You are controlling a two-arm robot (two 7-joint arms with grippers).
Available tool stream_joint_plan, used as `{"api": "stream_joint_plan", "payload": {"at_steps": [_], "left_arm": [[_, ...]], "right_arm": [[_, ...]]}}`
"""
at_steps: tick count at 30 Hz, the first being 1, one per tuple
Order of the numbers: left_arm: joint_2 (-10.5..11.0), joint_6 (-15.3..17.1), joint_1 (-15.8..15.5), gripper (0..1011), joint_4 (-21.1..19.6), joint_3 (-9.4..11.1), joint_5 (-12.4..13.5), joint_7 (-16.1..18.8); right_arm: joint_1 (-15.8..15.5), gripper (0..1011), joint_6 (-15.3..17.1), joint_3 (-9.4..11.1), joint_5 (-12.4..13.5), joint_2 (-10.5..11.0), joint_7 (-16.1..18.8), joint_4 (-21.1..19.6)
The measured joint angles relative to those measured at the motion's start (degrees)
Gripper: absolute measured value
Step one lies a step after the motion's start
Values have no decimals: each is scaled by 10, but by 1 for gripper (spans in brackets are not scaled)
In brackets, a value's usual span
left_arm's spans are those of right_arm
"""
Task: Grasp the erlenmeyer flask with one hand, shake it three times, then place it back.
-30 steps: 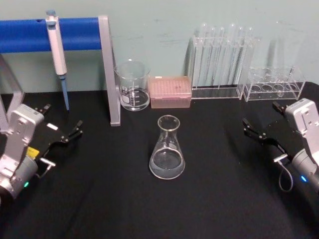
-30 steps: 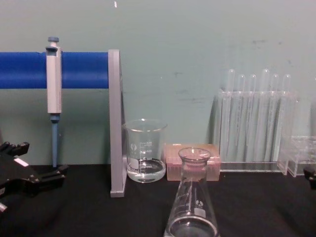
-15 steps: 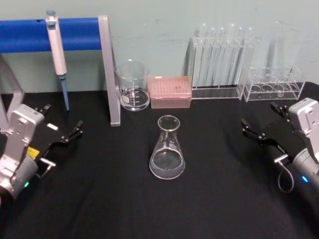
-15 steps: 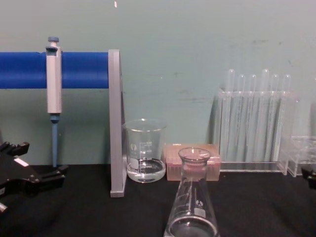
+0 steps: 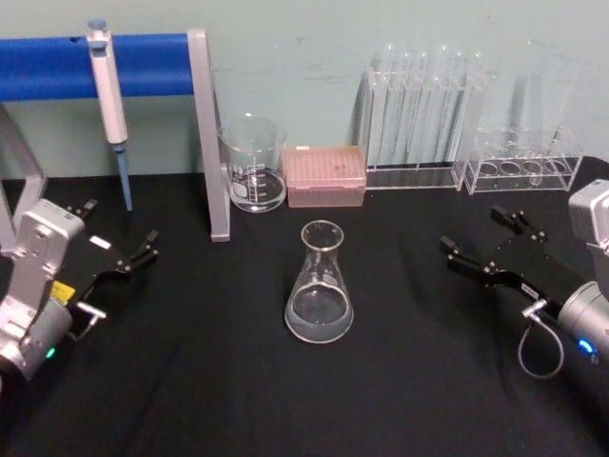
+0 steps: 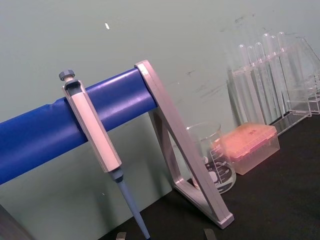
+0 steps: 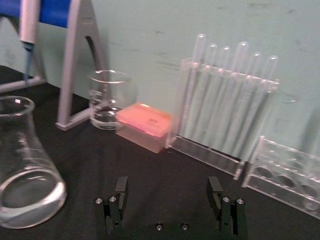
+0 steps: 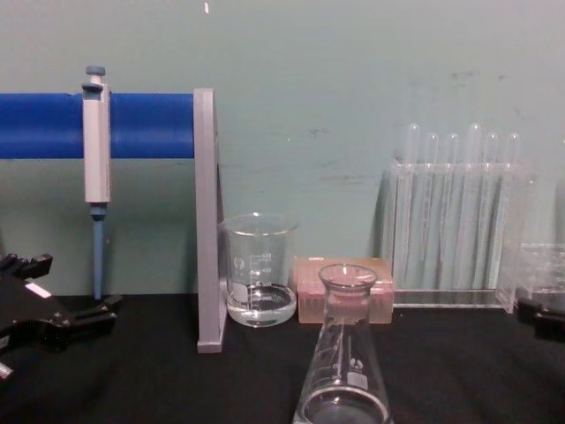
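Right gripper [image 5: 473, 233], jaws wide, sits well right of the erlenmeyer flask [image 5: 319, 286] standing upright mid black table [image 5: 190, 381]; left gripper [image 5: 122, 224] parked open, far left. Pinch that sloping glass badly and it could slip or topple.

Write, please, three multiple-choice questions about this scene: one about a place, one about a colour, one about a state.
1. Where is the flask?
A. on the table, in front of the beaker
B. held in a gripper
C. inside a tube rack

2. What colour is the box beside the beaker?
A. green
B. pink
C. yellow

3. How is the right gripper?
A. shut on the flask
B. shut on nothing
C. open

Answers:
1 A: it stands on the black table, apart from both arms.
2 B: its top is pink.
3 C: its fingers are spread with nothing between them, to the right of the flask. The left gripper rests at the table's left side, also open.
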Motion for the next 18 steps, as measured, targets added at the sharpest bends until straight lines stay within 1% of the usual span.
{"api": "stream_joint_plan", "payload": {"at_steps": [6,9,18], "left_arm": [[0,0,0,1001,0,0,0,0],[0,0,0,1001,0,0,0,0],[0,0,0,1001,0,0,0,0]], "right_arm": [[-4,1000,9,7,22,-1,40,-7],[-6,1000,13,7,27,-3,59,-8],[-10,1000,20,6,29,-9,95,-14]]}}
